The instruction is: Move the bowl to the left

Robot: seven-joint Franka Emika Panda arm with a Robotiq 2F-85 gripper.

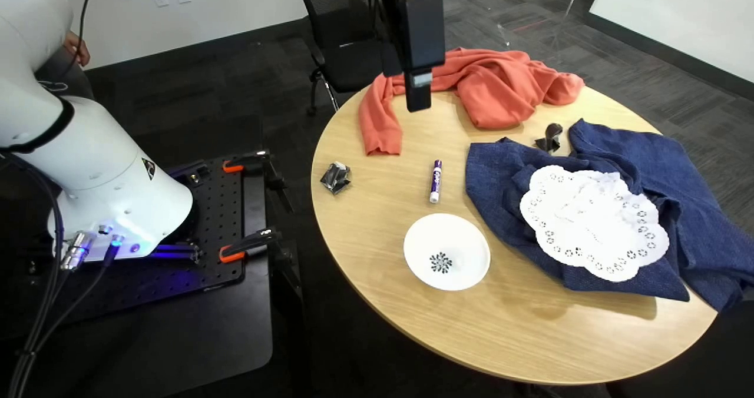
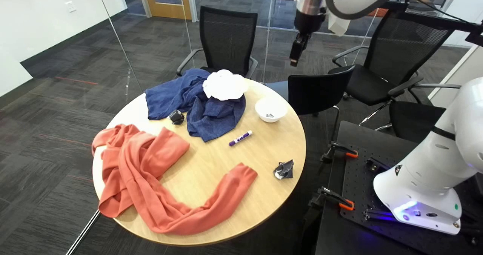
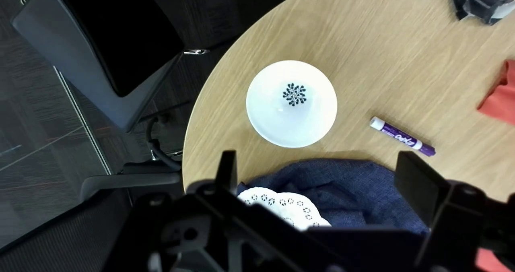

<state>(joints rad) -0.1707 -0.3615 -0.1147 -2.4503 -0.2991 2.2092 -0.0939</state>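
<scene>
Bowl point(image 3: 291, 105) sits upright on the round table point(image 3: 386, 58), near the blue cloth point(image 3: 362, 187), and the gripper point(image 3: 317, 165), spread wide and empty, should probably come down astride one side of the bowl, pinch lightly and lift level.

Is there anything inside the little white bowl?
No, it's empty: seen from above in the wrist view, the bowl shows just its bare white inside and a dark speckled mark.

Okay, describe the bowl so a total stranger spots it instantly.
Find the round wood-coloured table. Near its edge, by the purple marker and navy cloth, sits a small white bowl. Unlike the lacy white doily on that cloth, it is smooth and hollow, with a dark speckled mark inside.
</scene>
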